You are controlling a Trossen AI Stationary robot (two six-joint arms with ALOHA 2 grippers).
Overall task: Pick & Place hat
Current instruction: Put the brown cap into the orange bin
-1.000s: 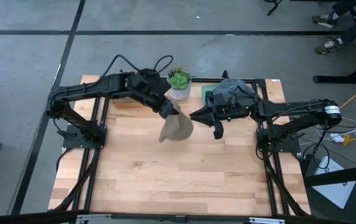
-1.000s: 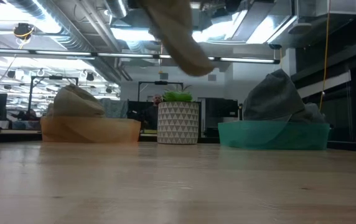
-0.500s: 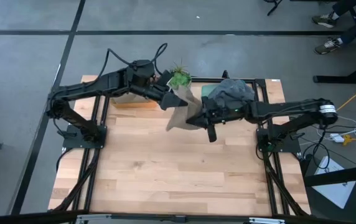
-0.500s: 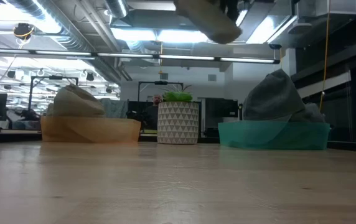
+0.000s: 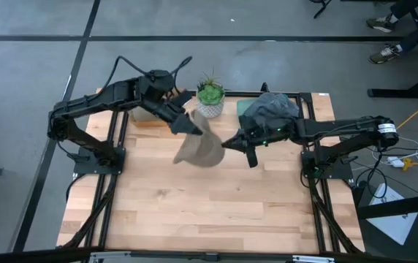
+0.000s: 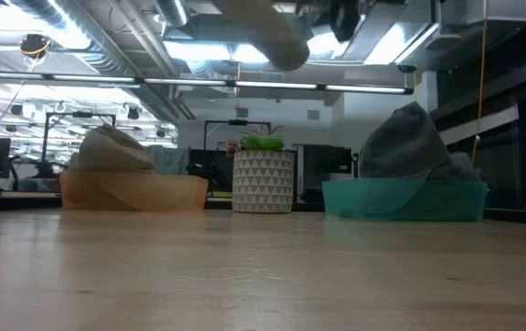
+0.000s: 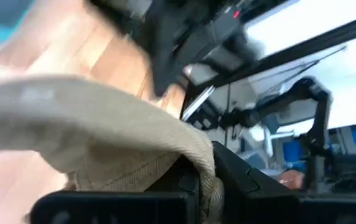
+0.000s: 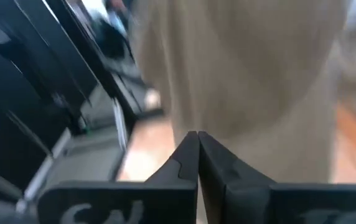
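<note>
A beige hat (image 5: pixel 198 146) hangs in the air over the table's far middle, between my two grippers. My left gripper (image 5: pixel 185 126) is shut on its far left part, and in the left wrist view the cloth (image 7: pixel 103 118) drapes over the fingers. My right gripper (image 5: pixel 226 143) reaches in level from the right, its fingers shut at the hat's right edge. In the low view the hat (image 6: pixel 268 32) shows only at the top, high above the tabletop. My left gripper pinches a bunched fold of the hat's cloth (image 7: pixel 206 180) between its two fingers, coming from the table's far left and slanting down. The hat hangs below and in front of the fingers, clear of the table. My right gripper's fingertips (image 8: pixel 190 146) meet on the hat's lower edge (image 8: pixel 240 152), coming level from the table's right. The hat (image 8: pixel 246 68) spreads out beyond the tips, lifted clear.
Along the far edge stand a tan basket (image 5: pixel 145 117) holding a beige hat, a potted plant (image 5: pixel 210 98) in a white patterned pot, and a teal bin (image 5: pixel 249 109) piled with grey hats (image 5: pixel 271 108). Bare wood lies nearer.
My right gripper has shut, its fingertips at the hat's right edge. My left gripper swung toward the far edge, then toward the table's left, turning its wrist. The hat swung with it and now hangs a little farther left, still clear of the table.
</note>
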